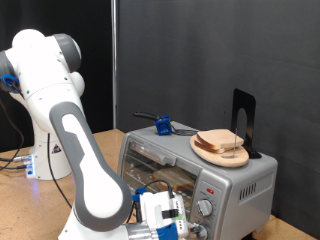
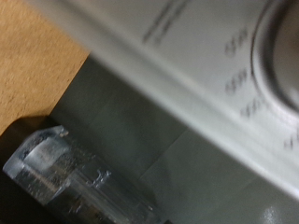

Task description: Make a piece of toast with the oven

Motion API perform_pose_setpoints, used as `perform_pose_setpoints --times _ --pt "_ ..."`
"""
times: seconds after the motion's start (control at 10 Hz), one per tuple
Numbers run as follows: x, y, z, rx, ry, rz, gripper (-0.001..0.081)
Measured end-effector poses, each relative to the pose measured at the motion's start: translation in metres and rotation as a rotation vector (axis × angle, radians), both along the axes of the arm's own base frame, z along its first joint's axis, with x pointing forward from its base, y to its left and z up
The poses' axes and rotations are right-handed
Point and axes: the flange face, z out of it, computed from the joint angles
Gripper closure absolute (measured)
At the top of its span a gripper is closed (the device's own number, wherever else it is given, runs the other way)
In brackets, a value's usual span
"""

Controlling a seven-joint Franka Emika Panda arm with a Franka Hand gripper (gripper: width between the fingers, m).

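Observation:
The oven [image 1: 245, 185] is a silver box on the exterior view's right, with a glass front and round knobs [image 1: 205, 207] on its front panel. On top of it a round wooden board [image 1: 238, 158] carries the piece of toast [image 1: 222, 139], a pale slice lying on another like slice. My gripper [image 1: 166, 217] is low in front of the oven, close to the knobs. In the blurred wrist view, a translucent fingertip [image 2: 65, 173] shows beside the printed control panel [image 2: 187, 56], and a knob [image 2: 280, 51] sits at the frame's edge. Nothing shows between the fingers.
A blue object [image 1: 161, 125] with a dark handle lies on the oven's top at the back. A black upright stand [image 1: 243, 118] rises behind the board. The wooden table [image 1: 15, 165] shows on the exterior view's left, with a dark curtain behind.

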Motion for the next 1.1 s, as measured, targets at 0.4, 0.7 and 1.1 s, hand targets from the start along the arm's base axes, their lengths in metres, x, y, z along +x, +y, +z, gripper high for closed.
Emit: perform_pose_setpoints --times 0.4,0.7,1.1 --pt "0.003 -0.008 0.005 0.010 -0.003 -0.008 0.0156" --pt "-0.005 -0.032 0.017 0.033 0.028 -0.029 0.0030" --pt "-0.026 -0.085 0.056 0.059 0.142 -0.056 -0.0002"
